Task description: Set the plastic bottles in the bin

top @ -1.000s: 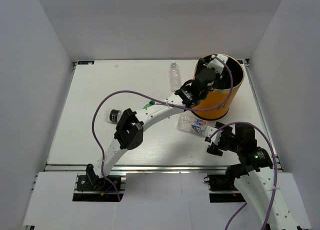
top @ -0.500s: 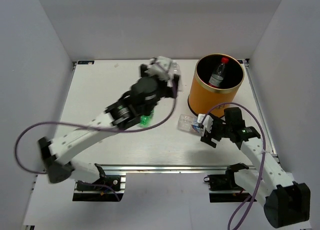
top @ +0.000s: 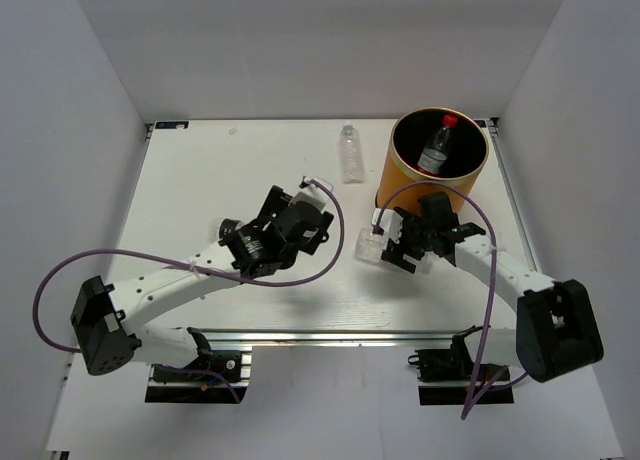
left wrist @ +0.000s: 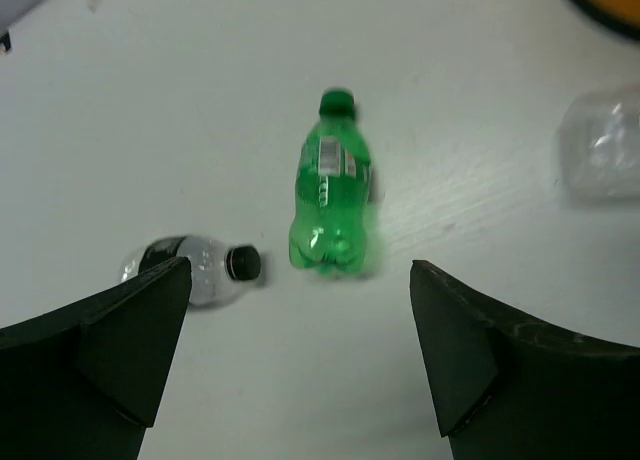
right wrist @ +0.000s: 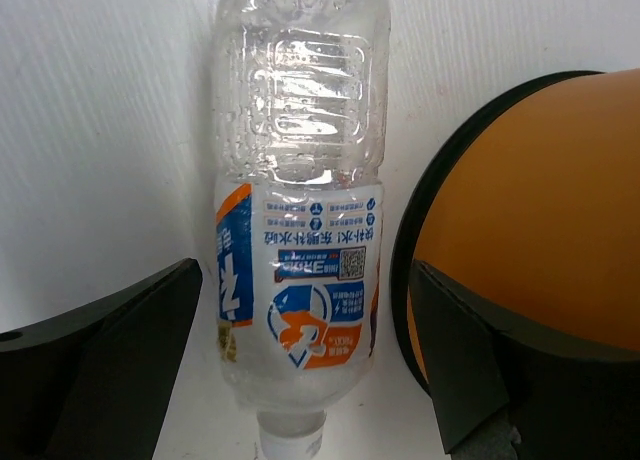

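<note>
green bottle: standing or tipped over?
Tipped. The green bottle lies on its side on the table, capped end pointing away from the left wrist camera, near a black-capped bottle.

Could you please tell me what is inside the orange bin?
One clear, red-capped bottle lies in the bin; its black interior hides whether anything lies beneath the bottle.
</note>
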Controlling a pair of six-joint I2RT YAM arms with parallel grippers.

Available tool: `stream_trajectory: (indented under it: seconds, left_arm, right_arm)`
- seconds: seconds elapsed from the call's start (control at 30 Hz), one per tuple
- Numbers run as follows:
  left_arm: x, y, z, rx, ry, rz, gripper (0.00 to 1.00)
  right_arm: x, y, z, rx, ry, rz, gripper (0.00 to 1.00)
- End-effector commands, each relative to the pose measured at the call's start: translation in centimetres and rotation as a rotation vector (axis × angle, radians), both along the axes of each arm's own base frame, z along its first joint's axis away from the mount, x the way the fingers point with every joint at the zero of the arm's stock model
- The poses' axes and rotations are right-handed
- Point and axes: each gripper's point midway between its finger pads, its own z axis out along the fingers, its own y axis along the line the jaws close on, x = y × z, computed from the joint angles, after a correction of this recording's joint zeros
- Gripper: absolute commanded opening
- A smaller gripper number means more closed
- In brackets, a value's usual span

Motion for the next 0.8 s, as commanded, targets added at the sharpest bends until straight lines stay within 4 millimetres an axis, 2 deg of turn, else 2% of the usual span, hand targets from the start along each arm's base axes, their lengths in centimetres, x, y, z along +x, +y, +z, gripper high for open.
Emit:
stream_trajectory:
  seconds: [0.0,0.13,0.23,0.33,0.37,0.4,0.43,0.5,0.57,0.6,0.63,0.67,0.73,0.77]
  left_arm:
    - [-1.0,1.2,-1.2,0.032,0.049,0.010,1.00]
    - [-1.5,1.5,-2.3,0.036,0.074,-0.018,1.00]
    - [-1.5,1.8,-3.3,0.046,0.089,-0.016,1.00]
    - [-1.8,1.2,-4.9,0.074,0.132,-0.050,1.00]
    - [-1.8,1.0,-5.4,0.083,0.145,-0.056,1.00]
    - [-1.9,0.9,-5.5,0.079,0.150,-0.063,1.00]
    - [-1.9,0.9,-5.5,0.079,0.150,-0.063,1.00]
    - [-2.0,0.7,-5.5,0.075,0.157,-0.073,1.00]
    - [-2.4,0.8,-5.7,0.064,0.162,-0.098,1.00]
    - [-2.2,1.0,-4.8,0.034,0.141,-0.091,1.00]
    - [-2.3,0.9,-4.9,0.031,0.138,-0.105,1.00]
    - [-2.4,1.1,-5.0,0.028,0.136,-0.105,1.00]
    - [-2.4,0.9,-4.9,0.028,0.126,-0.127,1.00]
    - [-2.5,0.7,-5.0,0.025,0.131,-0.136,1.00]
  right_arm:
    - [2.7,0.3,1.2,-0.031,-0.074,-0.028,0.90]
    - [2.5,0.1,-0.9,-0.076,-0.022,-0.025,0.89]
    - [1.7,0.0,-2.1,-0.108,0.027,-0.011,0.81]
    - [0.9,-0.1,-3.1,-0.131,0.094,0.009,0.70]
    - [0.6,-0.1,-3.4,-0.139,0.111,0.012,0.66]
    - [0.1,0.0,-3.7,-0.139,0.140,0.022,0.54]
    - [0.2,0.2,-3.5,-0.136,0.143,0.031,0.46]
    - [-1.2,0.5,-3.2,-0.113,0.197,0.059,0.27]
    - [-2.2,0.8,-1.5,-0.087,0.209,0.090,0.21]
    - [-2.6,2.0,0.5,-0.015,0.196,0.128,0.19]
    - [-3.0,2.4,1.6,0.009,0.192,0.149,0.18]
    - [-4.0,2.8,3.8,0.052,0.198,0.172,0.18]
    - [-3.7,4.1,9.8,0.152,0.088,0.195,0.18]
    - [-3.9,4.5,12.0,0.190,0.063,0.207,0.18]
